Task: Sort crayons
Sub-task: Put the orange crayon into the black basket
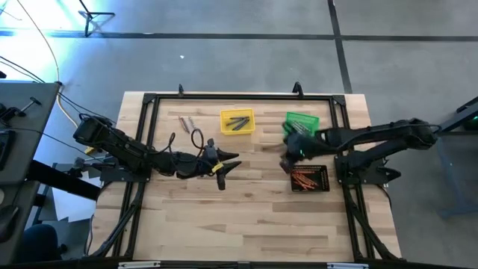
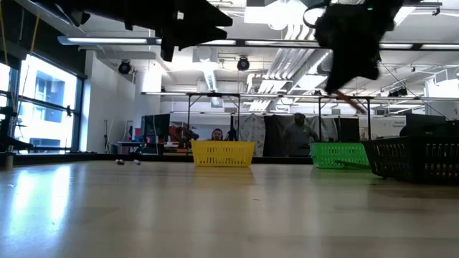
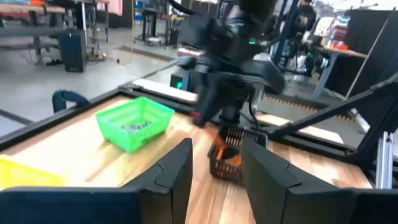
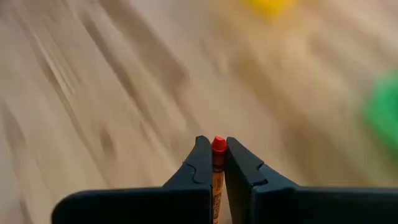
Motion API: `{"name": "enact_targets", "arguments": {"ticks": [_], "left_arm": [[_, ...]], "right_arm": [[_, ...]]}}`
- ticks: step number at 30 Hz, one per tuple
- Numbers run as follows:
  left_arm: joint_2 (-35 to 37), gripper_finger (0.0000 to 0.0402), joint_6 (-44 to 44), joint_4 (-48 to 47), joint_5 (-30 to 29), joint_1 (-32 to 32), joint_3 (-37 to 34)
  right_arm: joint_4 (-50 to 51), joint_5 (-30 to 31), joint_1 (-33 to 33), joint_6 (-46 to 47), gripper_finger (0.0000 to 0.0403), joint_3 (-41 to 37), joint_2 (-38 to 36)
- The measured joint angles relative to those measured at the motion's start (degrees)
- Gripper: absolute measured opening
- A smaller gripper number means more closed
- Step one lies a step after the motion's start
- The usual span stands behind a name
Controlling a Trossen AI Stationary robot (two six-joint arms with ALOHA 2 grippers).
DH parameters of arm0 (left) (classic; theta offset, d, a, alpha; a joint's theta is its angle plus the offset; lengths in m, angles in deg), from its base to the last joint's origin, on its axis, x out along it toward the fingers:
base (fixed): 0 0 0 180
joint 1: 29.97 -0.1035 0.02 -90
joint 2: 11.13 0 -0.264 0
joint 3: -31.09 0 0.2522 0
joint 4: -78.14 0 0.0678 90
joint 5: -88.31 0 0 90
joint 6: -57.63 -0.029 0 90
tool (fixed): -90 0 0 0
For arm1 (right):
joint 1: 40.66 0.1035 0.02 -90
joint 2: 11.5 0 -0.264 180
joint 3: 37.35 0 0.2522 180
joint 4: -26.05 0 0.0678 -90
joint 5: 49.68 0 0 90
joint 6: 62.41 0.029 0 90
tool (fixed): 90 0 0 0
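My right gripper (image 4: 212, 150) is shut on an orange-red crayon (image 4: 218, 145) above the table, between the green bin (image 1: 302, 122) and the black bin (image 1: 309, 178), which holds several orange-red crayons (image 1: 303, 180). In the low view the crayon (image 2: 351, 101) sticks out below the gripper. The yellow bin (image 1: 237, 121) holds a few grey crayons. A few loose crayons (image 1: 187, 122) lie on the table at the far left. My left gripper (image 1: 228, 165) is open and empty, above the table's middle. My right gripper pinches the orange-red crayon between its two fingers, with the crayon lying along them. Only the red tip (image 4: 218, 144) shows past the fingertips. The crayon is lifted clear of the table and slants down below the gripper (image 2: 351, 101).
The green bin (image 3: 134, 122) and black bin (image 3: 234, 159) also show in the left wrist view, with my right arm (image 3: 233, 56) over the black bin. A black frame (image 1: 149, 101) runs round the table. People stand in the room behind (image 2: 294, 132).
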Motion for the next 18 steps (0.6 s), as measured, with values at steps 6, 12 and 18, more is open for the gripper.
{"name": "enact_targets", "arguments": {"ticks": [6, 12, 18], "left_arm": [[0.0, 0.011, 0.58, -1.77, -0.04, -0.11, -0.02], [0.03, 0.0106, 0.74, -1.9, -0.04, -0.11, -0.02], [0.07, 0.0106, 1.17, -2.38, -0.03, -0.07, -0.02]], "right_arm": [[14.9, 2.42, 9.91, 13.84, 0.0001, 0.0, 0.42], [21.23, 3.88, 16.32, 24.26, 0.0001, -2.17, 2.11], [17.94, 1.24, 19.51, 26.23, 0.0052, -6.26, 3.61]]}}
